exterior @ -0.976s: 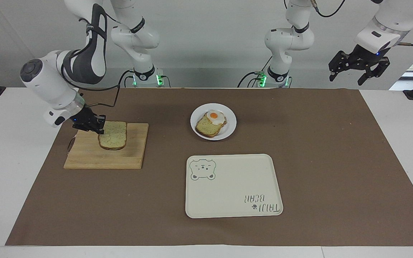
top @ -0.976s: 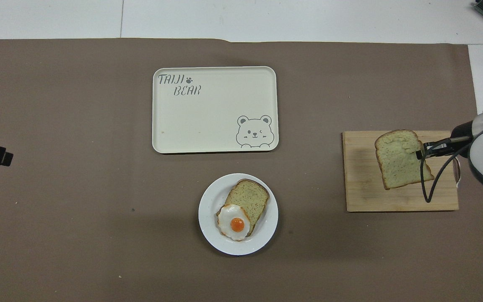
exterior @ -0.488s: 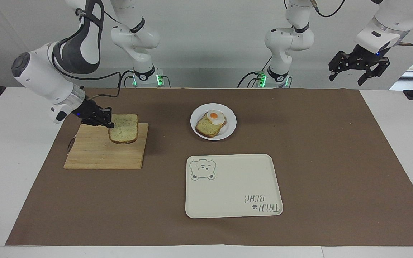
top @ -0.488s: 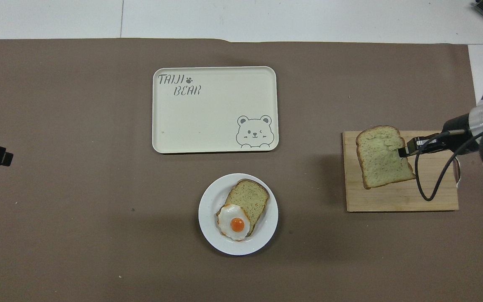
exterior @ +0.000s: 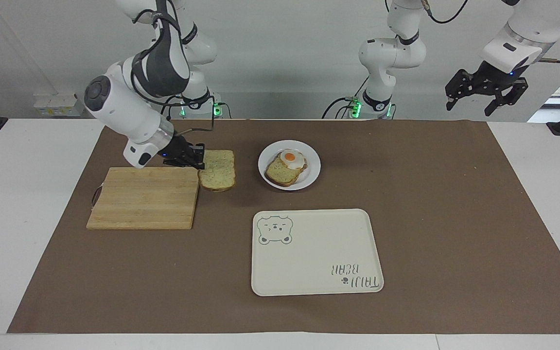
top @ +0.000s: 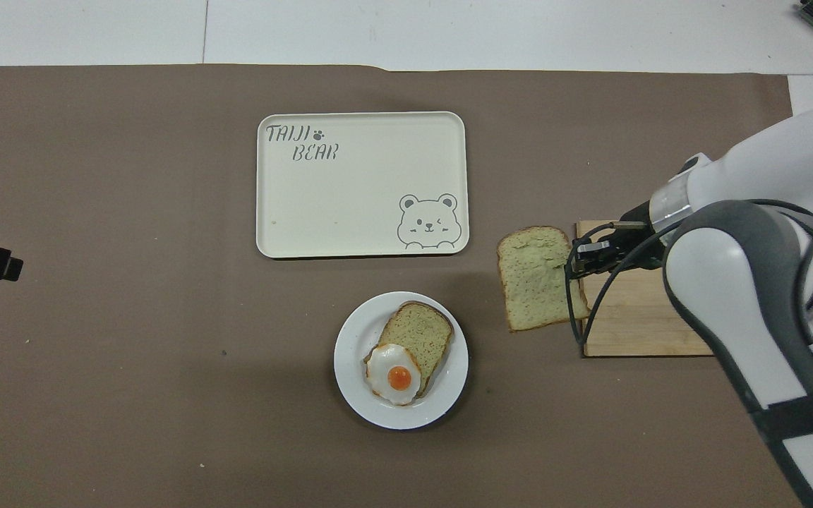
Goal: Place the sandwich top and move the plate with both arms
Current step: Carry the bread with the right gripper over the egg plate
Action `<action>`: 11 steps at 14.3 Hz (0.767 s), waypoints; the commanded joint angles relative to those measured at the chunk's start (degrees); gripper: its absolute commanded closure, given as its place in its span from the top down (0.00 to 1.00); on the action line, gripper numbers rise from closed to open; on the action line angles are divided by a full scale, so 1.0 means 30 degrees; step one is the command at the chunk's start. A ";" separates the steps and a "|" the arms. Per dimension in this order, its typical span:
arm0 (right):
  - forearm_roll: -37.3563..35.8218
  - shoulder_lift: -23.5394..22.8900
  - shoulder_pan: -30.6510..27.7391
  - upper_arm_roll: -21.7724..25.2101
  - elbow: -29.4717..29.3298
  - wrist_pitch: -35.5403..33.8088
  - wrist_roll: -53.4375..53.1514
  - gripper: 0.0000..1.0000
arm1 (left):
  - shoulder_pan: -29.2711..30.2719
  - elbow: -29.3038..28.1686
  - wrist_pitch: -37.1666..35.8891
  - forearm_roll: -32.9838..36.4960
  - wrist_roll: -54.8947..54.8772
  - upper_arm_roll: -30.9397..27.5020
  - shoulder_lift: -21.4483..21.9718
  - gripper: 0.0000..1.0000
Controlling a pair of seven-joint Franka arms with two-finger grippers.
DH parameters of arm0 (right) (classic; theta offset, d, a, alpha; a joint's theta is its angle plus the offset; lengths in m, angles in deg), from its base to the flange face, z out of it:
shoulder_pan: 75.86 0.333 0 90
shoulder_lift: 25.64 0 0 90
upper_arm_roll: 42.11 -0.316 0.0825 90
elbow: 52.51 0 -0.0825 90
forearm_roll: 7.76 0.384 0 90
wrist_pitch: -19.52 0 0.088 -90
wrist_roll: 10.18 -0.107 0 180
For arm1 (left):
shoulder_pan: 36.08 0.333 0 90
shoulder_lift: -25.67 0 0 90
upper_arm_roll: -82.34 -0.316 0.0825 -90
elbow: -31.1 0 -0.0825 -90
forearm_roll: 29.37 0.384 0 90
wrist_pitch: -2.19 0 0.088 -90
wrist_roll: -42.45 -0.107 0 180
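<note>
My right gripper is shut on one edge of the sandwich top, a plain speckled bread slice with a brown crust. It holds the slice in the air over the brown mat, between the wooden board and the plate; both also show in the overhead view, gripper and slice. The small white plate carries another slice topped with a fried egg. My left gripper waits open, raised high at the left arm's end of the table.
A wooden cutting board lies bare at the right arm's end. A cream tray with a bear drawing lies farther from the robots than the plate. A brown mat covers the table.
My right gripper has lifted the sandwich top off the cutting board and carried it past the board's edge toward the plate. The left arm has not moved.
</note>
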 commanded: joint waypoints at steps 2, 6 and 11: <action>0.1682 -0.0005 0.1852 0.0059 0.0267 0.0994 -0.1803 0.00 | -0.0286 -0.0792 0.0178 0.0078 0.0250 -0.0108 0.0650 1.00; 0.1775 -0.0473 0.4608 0.0030 0.1057 0.3629 -0.4118 0.00 | -0.0286 -0.0792 0.0148 0.0078 0.0250 -0.0137 0.0650 1.00; 0.2009 -0.0036 0.5869 0.0030 0.1995 0.3987 -0.4445 0.00 | -0.0286 -0.0792 0.0119 0.0078 0.0250 -0.0137 0.0650 1.00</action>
